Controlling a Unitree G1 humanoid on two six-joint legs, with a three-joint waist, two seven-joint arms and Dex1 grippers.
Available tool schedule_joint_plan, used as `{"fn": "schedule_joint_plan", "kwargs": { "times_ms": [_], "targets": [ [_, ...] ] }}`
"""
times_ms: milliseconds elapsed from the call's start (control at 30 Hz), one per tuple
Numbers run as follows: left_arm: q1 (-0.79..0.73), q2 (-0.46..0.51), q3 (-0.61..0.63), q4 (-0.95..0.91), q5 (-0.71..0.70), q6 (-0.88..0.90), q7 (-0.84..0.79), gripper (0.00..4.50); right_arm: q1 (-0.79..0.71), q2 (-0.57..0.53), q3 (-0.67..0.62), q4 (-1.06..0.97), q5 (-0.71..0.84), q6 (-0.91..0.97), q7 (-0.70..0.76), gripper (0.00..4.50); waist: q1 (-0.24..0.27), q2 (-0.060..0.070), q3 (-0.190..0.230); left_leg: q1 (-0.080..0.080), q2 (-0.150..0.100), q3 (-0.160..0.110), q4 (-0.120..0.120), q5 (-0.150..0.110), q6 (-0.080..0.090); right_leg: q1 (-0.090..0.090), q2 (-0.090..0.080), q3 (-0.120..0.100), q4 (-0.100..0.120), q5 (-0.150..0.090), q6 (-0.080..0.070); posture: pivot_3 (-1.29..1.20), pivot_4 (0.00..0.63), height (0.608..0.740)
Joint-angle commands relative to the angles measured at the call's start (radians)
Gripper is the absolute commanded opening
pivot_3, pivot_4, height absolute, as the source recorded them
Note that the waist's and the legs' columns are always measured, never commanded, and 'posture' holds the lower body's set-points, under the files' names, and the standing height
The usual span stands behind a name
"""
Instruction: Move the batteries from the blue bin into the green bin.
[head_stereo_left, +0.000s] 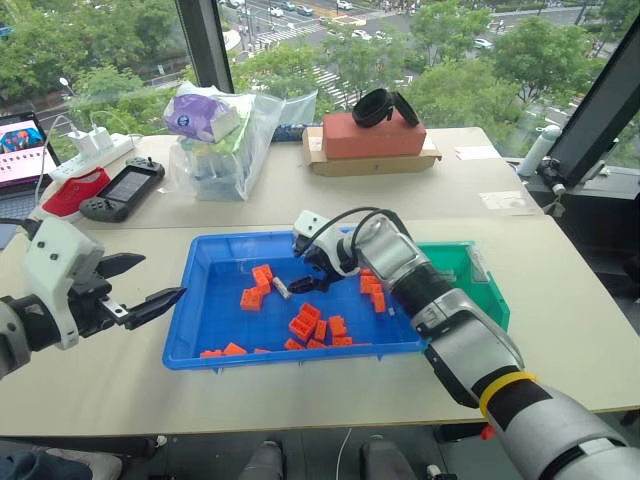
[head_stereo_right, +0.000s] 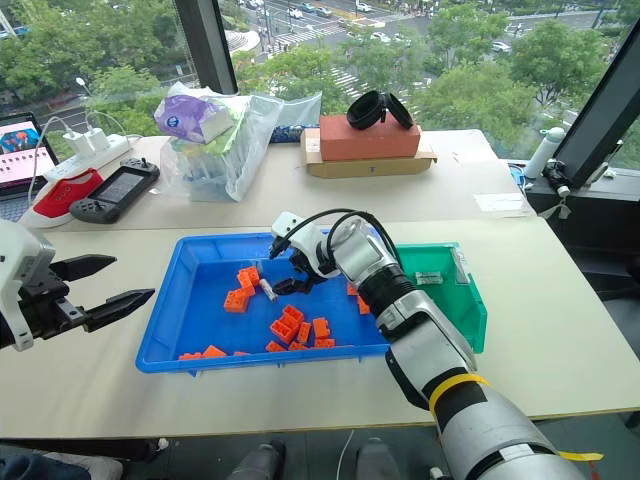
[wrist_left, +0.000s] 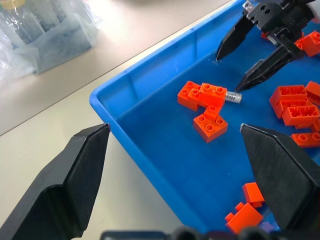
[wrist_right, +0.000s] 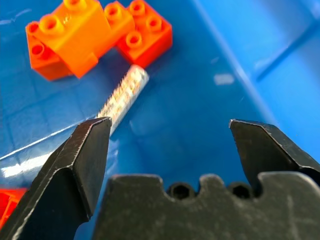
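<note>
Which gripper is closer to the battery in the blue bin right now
Right. The right gripper hangs open just beside the battery, next to orange blocks in the blue bin. The left gripper, also open, is outside the bin's left rim.

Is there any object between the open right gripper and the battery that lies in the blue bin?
Nothing visible blocks it. The right gripper is open just above the battery, which lies on the blue bin floor. One end of the battery touches an orange block; the end toward the gripper is free.
</note>
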Motion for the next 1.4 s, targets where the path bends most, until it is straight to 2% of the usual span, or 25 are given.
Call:
{"fn": "schedule_joint_plan", "kwargs": {
  "times_ms": [33, 233, 567, 800, 967, 1000, 1133, 1167, 1367, 1400],
  "targets": [
    [-0.003, 0.000, 0.036, -0.035, -0.018, 0.010, 0.021, 4.50, -0.027, 0.029, -0.011, -0.018, -0.003, 0.022, 0.005, 4.42, -0.001, 0.000, 0.000, 0.000, 0.000, 0.000, 0.000, 0.000, 0.000, 0.000, 0.000, 0.000, 0.000, 0.000, 0.000, 0.00, 0.150, 0.740],
    [-0.014, -0.001, 0.016, -0.034, -0.029, 0.012, 0.040, 4.50, -0.031, 0.031, -0.029, -0.108, 0.024, 0.093, 0.038, 4.42, 0.001, 0.000, 0.000, 0.000, 0.000, 0.000, 0.000, 0.000, 0.000, 0.000, 0.000, 0.000, 0.000, 0.000, 0.000, 0.00, 0.150, 0.740],
    [-0.025, -0.002, -0.004, -0.036, -0.050, 0.010, 0.062, 4.50, 0.034, 0.071, 0.028, -0.228, 0.022, 0.168, 0.031, 4.42, 0.001, 0.000, 0.000, 0.000, 0.000, 0.000, 0.000, 0.000, 0.000, 0.000, 0.000, 0.000, 0.000, 0.000, 0.000, 0.00, 0.150, 0.740],
    [-0.021, 0.002, 0.001, -0.034, -0.053, 0.011, 0.062, 4.50, 0.031, 0.141, 0.007, -0.150, 0.025, 0.157, -0.030, 4.42, 0.001, 0.000, 0.000, 0.000, 0.000, 0.000, -0.001, 0.000, 0.000, -0.001, 0.000, 0.001, 0.000, 0.000, 0.000, 0.00, 0.150, 0.740],
    [-0.022, 0.004, -0.004, -0.031, -0.052, 0.008, 0.060, 4.50, 0.034, 0.195, 0.027, -0.007, -0.027, 0.047, -0.118, 4.42, -0.001, 0.000, 0.000, 0.002, 0.000, 0.001, -0.001, 0.000, 0.000, 0.000, 0.000, 0.001, 0.001, 0.000, 0.000, 0.00, 0.150, 0.740],
    [-0.023, 0.004, -0.004, -0.030, -0.051, 0.007, 0.059, 4.50, 0.033, 0.201, 0.024, 0.011, -0.032, 0.029, -0.131, 3.91, -0.001, 0.000, 0.000, 0.003, 0.000, 0.001, -0.002, 0.000, 0.000, 0.000, 0.001, 0.002, 0.001, 0.000, 0.000, 0.00, 0.150, 0.740],
    [-0.023, 0.004, -0.005, -0.026, -0.046, 0.002, 0.057, 4.50, 0.046, 0.194, 0.044, 0.039, -0.067, -0.027, -0.140, 2.81, 0.001, 0.000, 0.000, 0.006, 0.001, 0.001, -0.003, 0.000, -0.001, 0.002, 0.001, 0.002, 0.001, 0.000, 0.000, 0.00, 0.150, 0.740],
    [-0.021, 0.003, -0.006, -0.026, -0.045, 0.001, 0.056, 4.50, 0.051, 0.186, 0.048, 0.035, -0.072, -0.031, -0.133, 2.34, 0.001, 0.000, 0.000, 0.006, 0.001, 0.001, -0.003, 0.000, -0.001, 0.003, 0.001, 0.002, 0.001, 0.000, 0.000, 0.00, 0.150, 0.740],
    [-0.020, 0.000, -0.017, -0.019, -0.035, -0.010, 0.052, 4.50, 0.078, 0.121, 0.073, -0.052, -0.090, -0.025, -0.052, 0.30, 0.002, 0.000, 0.000, 0.008, 0.001, 0.002, -0.004, 0.000, -0.001, 0.005, 0.001, 0.003, 0.000, 0.000, 0.000, 0.00, 0.150, 0.740],
    [-0.022, 0.000, -0.021, -0.017, -0.034, -0.013, 0.052, 4.50, 0.078, 0.108, 0.072, -0.073, -0.088, -0.016, -0.041, 0.26, 0.003, 0.000, 0.000, 0.008, 0.001, 0.002, -0.004, 0.000, -0.001, 0.005, 0.001, 0.003, 0.000, 0.000, 0.000, 0.00, 0.150, 0.740]
  ]
}}
